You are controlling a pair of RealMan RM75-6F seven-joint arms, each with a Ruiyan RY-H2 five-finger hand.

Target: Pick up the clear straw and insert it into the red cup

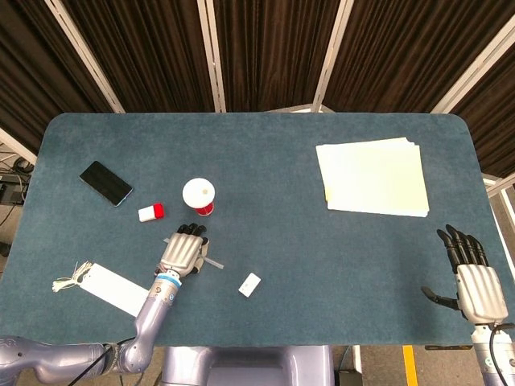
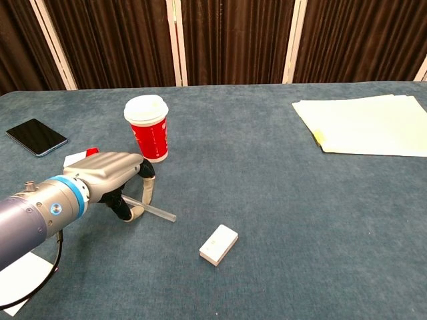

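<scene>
Blue table (image 1: 265,201) — left hand (image 2: 113,179) on clear straw (image 2: 159,213) beside red cup (image 2: 149,133)

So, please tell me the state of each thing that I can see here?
Straw: lying on the table, left hand's fingers closed around it.
Red cup: upright, white lid on.
Left hand: grips the straw.
Right hand: open, holding nothing.
Phone: flat, screen dark.
Papers: stacked flat.
White box: lying flat.

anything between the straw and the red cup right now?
Nothing loose: only bare blue cloth and the left hand, whose fingers straddle the clear straw. The red cup stands just beyond. Chest view shows it best; head view agrees.
</scene>
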